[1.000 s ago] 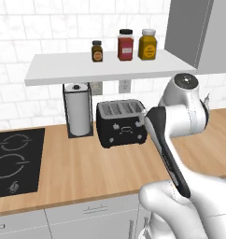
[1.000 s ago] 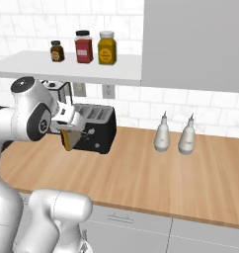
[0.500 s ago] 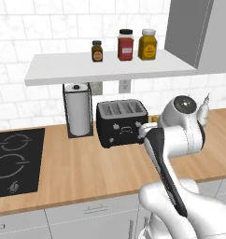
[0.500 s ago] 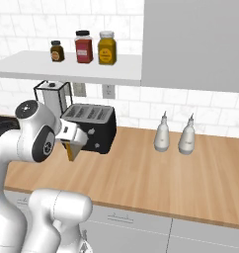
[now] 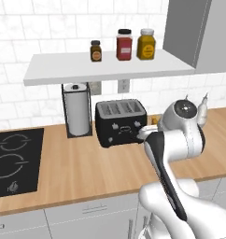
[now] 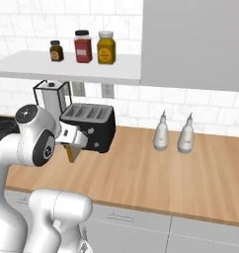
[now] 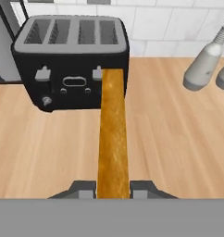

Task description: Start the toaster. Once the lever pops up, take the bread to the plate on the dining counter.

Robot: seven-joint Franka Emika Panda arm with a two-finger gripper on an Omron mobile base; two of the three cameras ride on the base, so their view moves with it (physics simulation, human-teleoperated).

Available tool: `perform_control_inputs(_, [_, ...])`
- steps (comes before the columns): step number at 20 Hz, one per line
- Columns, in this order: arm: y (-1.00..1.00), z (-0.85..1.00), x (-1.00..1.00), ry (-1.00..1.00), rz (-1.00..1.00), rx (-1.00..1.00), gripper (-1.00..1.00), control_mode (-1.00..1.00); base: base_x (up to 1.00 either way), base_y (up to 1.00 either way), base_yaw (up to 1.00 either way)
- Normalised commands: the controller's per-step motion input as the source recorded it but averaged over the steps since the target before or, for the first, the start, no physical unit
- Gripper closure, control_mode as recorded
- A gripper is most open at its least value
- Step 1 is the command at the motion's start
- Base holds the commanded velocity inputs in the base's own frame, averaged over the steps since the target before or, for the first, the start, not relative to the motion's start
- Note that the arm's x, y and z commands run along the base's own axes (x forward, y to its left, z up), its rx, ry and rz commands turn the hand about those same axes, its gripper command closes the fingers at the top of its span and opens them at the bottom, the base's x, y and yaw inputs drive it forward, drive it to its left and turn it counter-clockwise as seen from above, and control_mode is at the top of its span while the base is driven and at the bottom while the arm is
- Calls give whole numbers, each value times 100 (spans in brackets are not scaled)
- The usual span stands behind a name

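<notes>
The black toaster [image 7: 72, 69] stands at the back of the wooden worktop, and its four slots show nothing inside; it also appears as toaster [image 5: 120, 122] and toaster [image 6: 92, 126]. My gripper [image 7: 114, 189] is shut on the bread [image 7: 113, 134], a golden-tan slice seen edge-on that reaches up toward the toaster's front. From the right base, the gripper [image 6: 71, 147] hangs just in front of the toaster's left end, with the bread [image 6: 70, 154] pointing down from it above the worktop. The plate and the dining counter are out of view.
A black-framed paper-towel holder [image 5: 77, 111] stands left of the toaster, and a black hob [image 5: 14, 161] lies further left. Two grey bottles [image 6: 161, 132] stand to the right. A shelf [image 5: 105, 65] with three jars hangs above the toaster.
The hand has drawn back from the toaster's top and come lower, toward the front of the worktop, with the bread still in it. The toaster has stayed put.
</notes>
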Motion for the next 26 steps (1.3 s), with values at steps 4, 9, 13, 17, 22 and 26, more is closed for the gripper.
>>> perform_control_inputs(4, [0,0,0,0,0,0,100,100,-38,2,-21])
perform_control_inputs(9, [0,0,0,0,0,0,100,100,-67,16,-10])
perform_control_inputs(13, [0,0,0,0,0,0,100,100,-70,9,3])
perform_control_inputs(17, [0,0,0,0,0,0,100,100,-54,2,14])
perform_control_inputs(22, [0,0,0,0,0,0,100,100,-26,0,19])
perform_control_inputs(26, [0,0,0,0,0,0,100,100,-41,0,-1])
